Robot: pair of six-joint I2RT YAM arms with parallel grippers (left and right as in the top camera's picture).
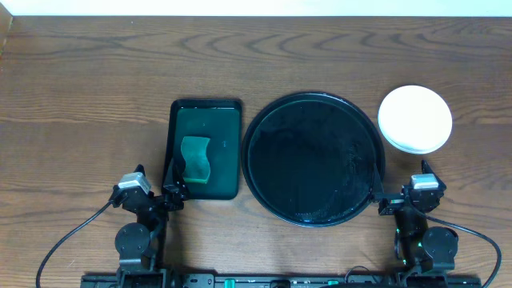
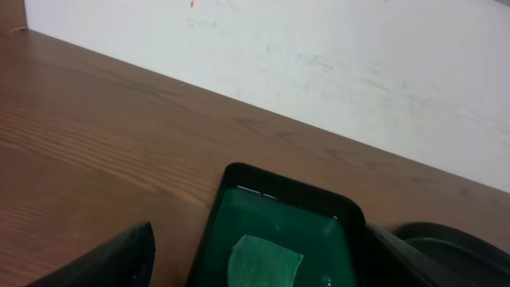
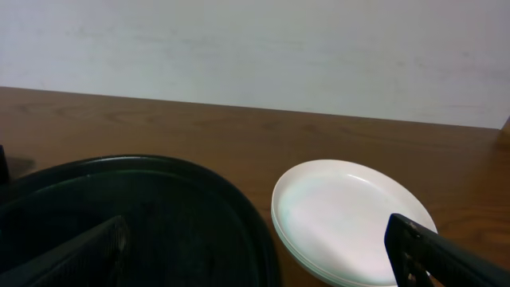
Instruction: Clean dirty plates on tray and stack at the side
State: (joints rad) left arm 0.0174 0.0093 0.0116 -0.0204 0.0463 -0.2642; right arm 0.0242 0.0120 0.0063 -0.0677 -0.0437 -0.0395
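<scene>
- Left gripper [image 1: 174, 190] sat high by the near left corner of the dark green rectangular plastic tray [image 1: 216, 120], jaws spread wide and holding nothing. In its wrist view we saw only the dark fingertips [image 2: 119, 259] at the bottom edge.
- Wavy green sponge [image 1: 195, 158] lay inside that green tray, apart from both grippers.
- Large round glossy black tray [image 1: 312, 156] sat mid-way across the brown wooden table [image 1: 80, 80], just right of the green tray. We saw no plate on it.
- Right gripper [image 1: 382, 198] sat at the black tray's near right rim, jaws fully apart, empty.
- Small round shallow plates [image 1: 414, 118] sat stacked on the table just beyond the black tray's right rim, a white one on top.
- We judged the job to be at its close: tray bare, stack made at the side, sponge lying in its tray. The next move seemed to call for little beyond keeping both arms clear of the stack. A check would need the top plate lifted without sliding those beneath.
- Hard to make out: how many plates the stack held. The right wrist view showed a second rim under the top one, no more. We could not tell the colour of the lower plates, nor whether smears were left on hidden faces.
- The right finger [image 3: 446, 255] covered the stack's near edge. We could not tell whether the black tray's sheen was wet or only gloss.
</scene>
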